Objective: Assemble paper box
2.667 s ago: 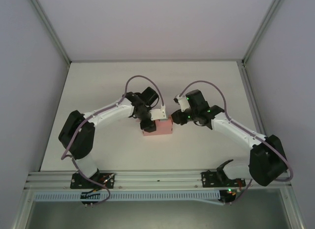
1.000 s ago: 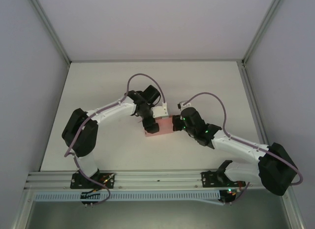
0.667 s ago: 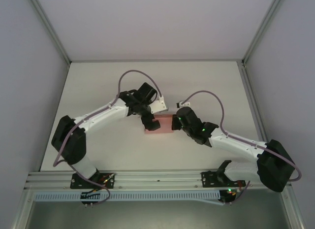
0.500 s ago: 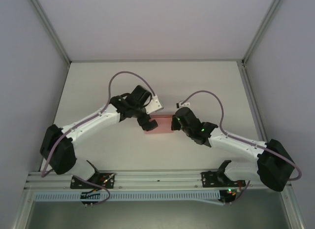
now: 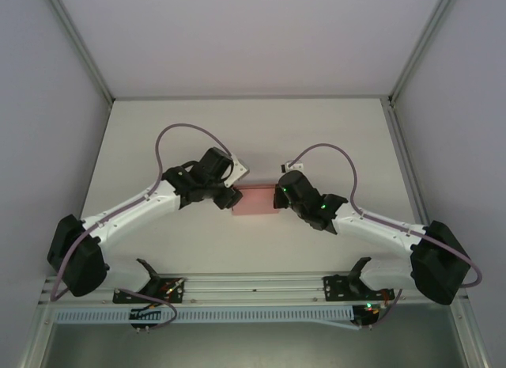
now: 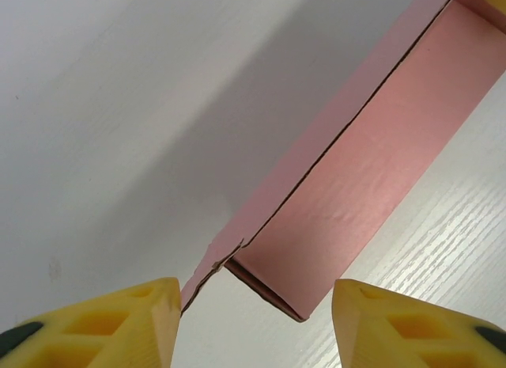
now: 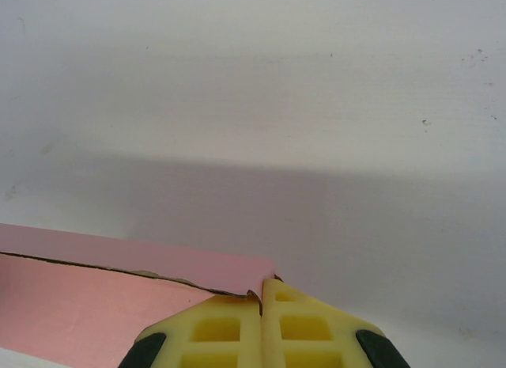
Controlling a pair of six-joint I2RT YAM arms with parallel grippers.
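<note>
- The table (image 5: 158, 138) has just the paper box (image 5: 254, 201) on it, sitting near the middle between the two arms.
- The left arm (image 5: 126, 214) has moved up and slightly out compared with half a second ago, backing off the box's left end.
- So the left gripper (image 6: 253, 314) is spread wide now, with the box's end just past its fingers and not touching.
- The right gripper (image 7: 262, 301) has hardly moved since a few seconds back. Its fingers are pressed together, seemingly nipping the box's top corner, though the card's too thin to be sure.
- My guess is the left has finished its fold and the right is steadying the box.
</note>
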